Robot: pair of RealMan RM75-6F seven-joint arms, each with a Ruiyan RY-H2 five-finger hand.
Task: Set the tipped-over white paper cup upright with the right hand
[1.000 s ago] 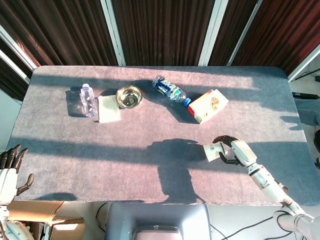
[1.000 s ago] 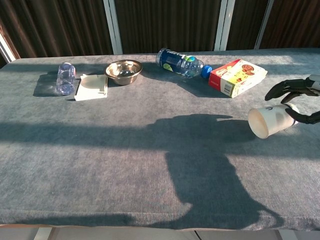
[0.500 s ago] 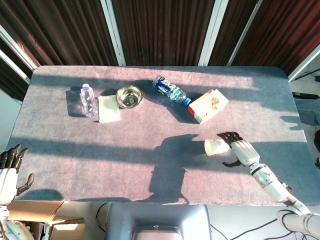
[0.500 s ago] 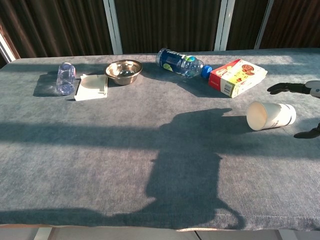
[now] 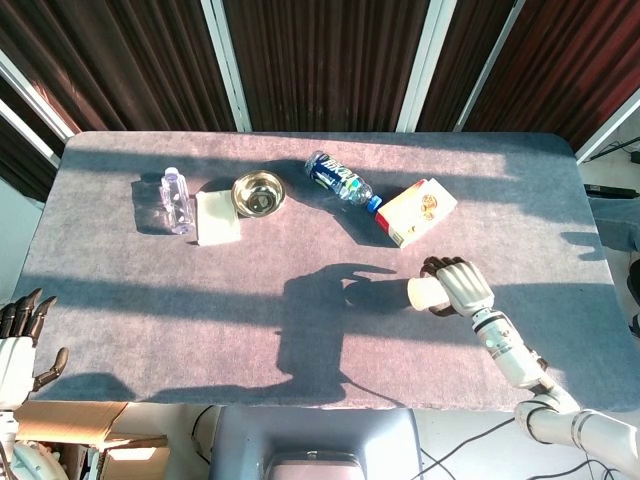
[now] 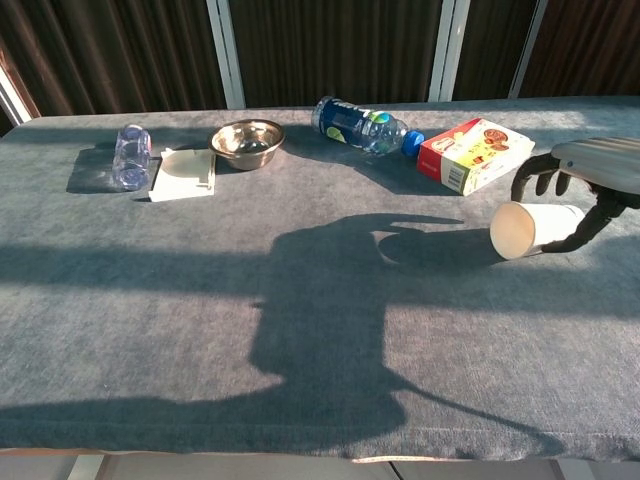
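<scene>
The white paper cup (image 5: 422, 293) (image 6: 525, 228) lies on its side on the grey table (image 5: 200, 310), right of centre, with its open mouth facing left. My right hand (image 5: 462, 285) (image 6: 595, 165) is over the cup's base end and grips it, fingers curled round the far side and the thumb on the near side. The cup still rests on the cloth. My left hand (image 5: 18, 340) hangs off the table's near left corner, fingers apart and holding nothing; the chest view does not show it.
A red and cream box (image 5: 417, 211) (image 6: 476, 153) lies just behind the cup. Further back are a blue-labelled bottle on its side (image 5: 340, 180) (image 6: 362, 124), a metal bowl (image 5: 257, 193) (image 6: 247, 142), a white pad (image 5: 217, 218) and a clear bottle (image 5: 175, 200).
The right hand let go of the cup half a second ago, then moved back over it and closed round its base. The cup shifted slightly left and lies flatter.
</scene>
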